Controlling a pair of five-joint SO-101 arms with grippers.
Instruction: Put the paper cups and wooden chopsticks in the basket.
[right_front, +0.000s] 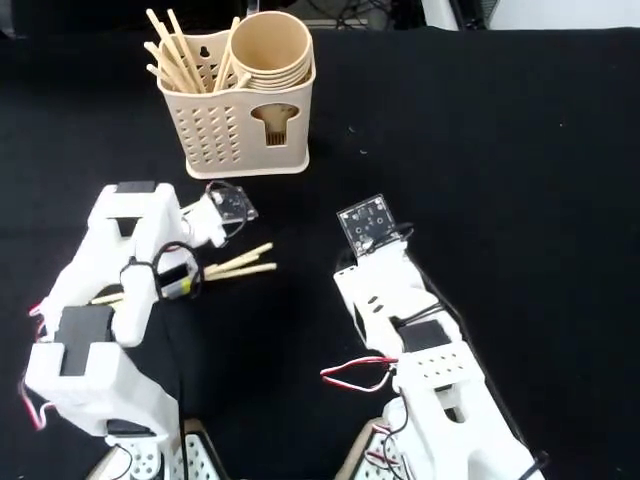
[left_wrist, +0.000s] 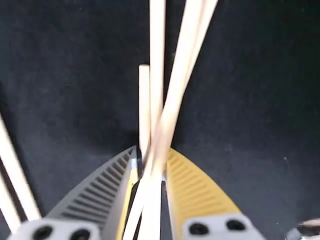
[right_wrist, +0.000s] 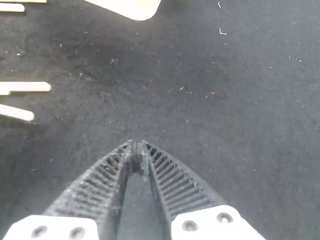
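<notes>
Left gripper (left_wrist: 150, 161): jaws pinch a bundle of wooden chopsticks (right_front: 240, 265) at 9 o'clock of table centre; the arm hides their rear ends. Right gripper (right_wrist: 136, 150): jaws pressed together, empty. Basket (right_front: 235, 135) at 12 o'clock holds stacked paper cups (right_front: 270, 50) and upright sticks (right_front: 178, 55).

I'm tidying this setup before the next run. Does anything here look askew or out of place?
The wooden chopsticks between the left gripper's jaws cross one another instead of lying parallel, so the bundle looks askew. The paper cups sit neatly stacked in the basket.
</notes>
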